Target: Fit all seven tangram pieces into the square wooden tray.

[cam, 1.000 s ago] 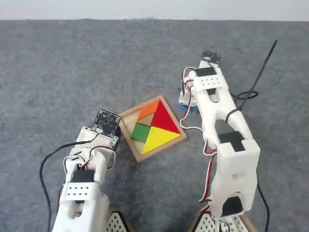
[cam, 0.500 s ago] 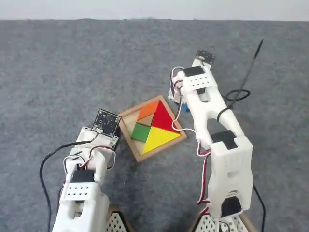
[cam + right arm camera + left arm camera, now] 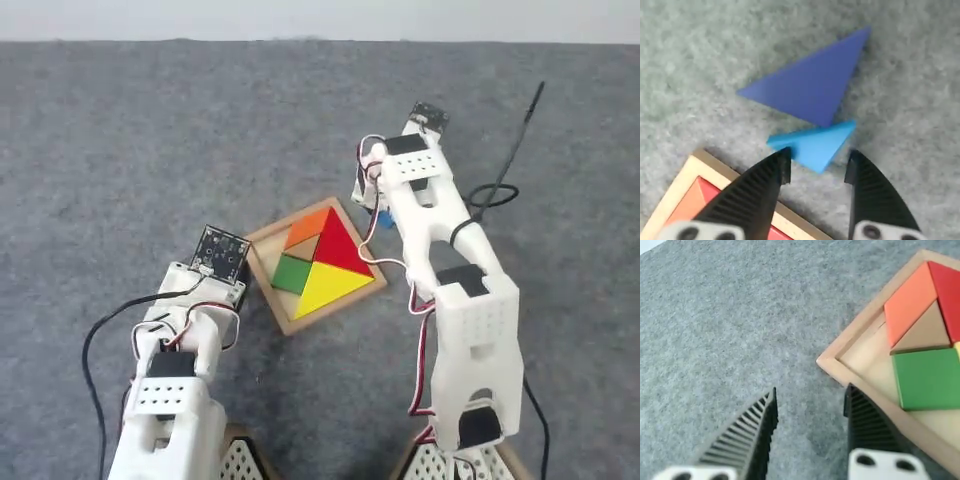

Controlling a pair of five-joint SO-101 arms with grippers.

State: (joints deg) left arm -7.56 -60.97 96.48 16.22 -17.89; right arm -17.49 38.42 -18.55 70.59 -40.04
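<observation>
The square wooden tray (image 3: 268, 290) lies between the two arms and holds orange (image 3: 308, 226), brown, red (image 3: 340, 245), green (image 3: 291, 273) and yellow (image 3: 325, 286) pieces. On the carpet just past the tray's corner (image 3: 696, 164) lie a dark blue triangle (image 3: 812, 82) and, touching it, a light blue triangle (image 3: 815, 142). My right gripper (image 3: 818, 154) is open, with its fingertips on either side of the light blue triangle's near tip. My left gripper (image 3: 811, 391) is open over bare carpet beside the tray's left corner (image 3: 827, 361), holding nothing.
Grey carpet covers the whole table, with wide free room to the left and at the back. A black cable tie (image 3: 520, 140) and loose wires (image 3: 490, 195) stick out from the right arm. The tray has an unfilled strip along its left side (image 3: 865, 352).
The right arm has swung left towards the tray's back corner and then nearly settled there. The left arm and the tray have not moved.
</observation>
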